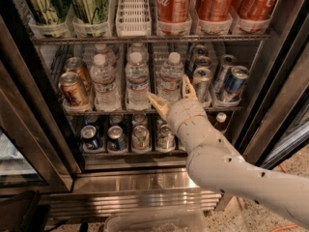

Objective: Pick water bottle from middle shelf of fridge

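Observation:
The fridge stands open with three wire racks. On the middle shelf stand three clear water bottles with white caps in white lane trays: left, centre and right. My gripper is open at the shelf's front edge. Its two pale fingers stand on either side of the base of the right bottle, one finger to its left, one to its right. My pale arm comes in from the lower right.
Bronze cans stand left of the bottles, silver and blue cans to the right. Red cola cans and green cans fill the top rack. Short cans fill the lowest rack. The dark door frame is close on the right.

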{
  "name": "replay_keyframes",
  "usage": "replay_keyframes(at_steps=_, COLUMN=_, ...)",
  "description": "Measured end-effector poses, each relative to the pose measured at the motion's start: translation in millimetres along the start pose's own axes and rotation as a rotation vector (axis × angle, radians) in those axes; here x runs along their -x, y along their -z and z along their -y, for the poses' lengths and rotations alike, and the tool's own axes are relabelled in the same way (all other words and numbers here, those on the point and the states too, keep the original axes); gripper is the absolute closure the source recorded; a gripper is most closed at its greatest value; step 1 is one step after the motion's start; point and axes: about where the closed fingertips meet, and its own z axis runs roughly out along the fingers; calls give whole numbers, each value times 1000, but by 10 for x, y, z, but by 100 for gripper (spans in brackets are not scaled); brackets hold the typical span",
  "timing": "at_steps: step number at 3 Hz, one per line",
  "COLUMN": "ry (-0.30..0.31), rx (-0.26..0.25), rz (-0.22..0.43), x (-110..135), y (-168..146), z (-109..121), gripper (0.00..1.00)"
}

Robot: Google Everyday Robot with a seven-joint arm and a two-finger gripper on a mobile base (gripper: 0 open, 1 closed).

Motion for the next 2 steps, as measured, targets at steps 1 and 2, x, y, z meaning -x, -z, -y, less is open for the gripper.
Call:
replay_keyframes(at_steps=1, ry=-1, rx=-8, rz=9, x=-2, y=-69, z=-5, gripper=27)
replay_keyframes(at_steps=2, ry=6, rx=-29, rz=9, x=-32, y=-125, z=43, gripper=27)
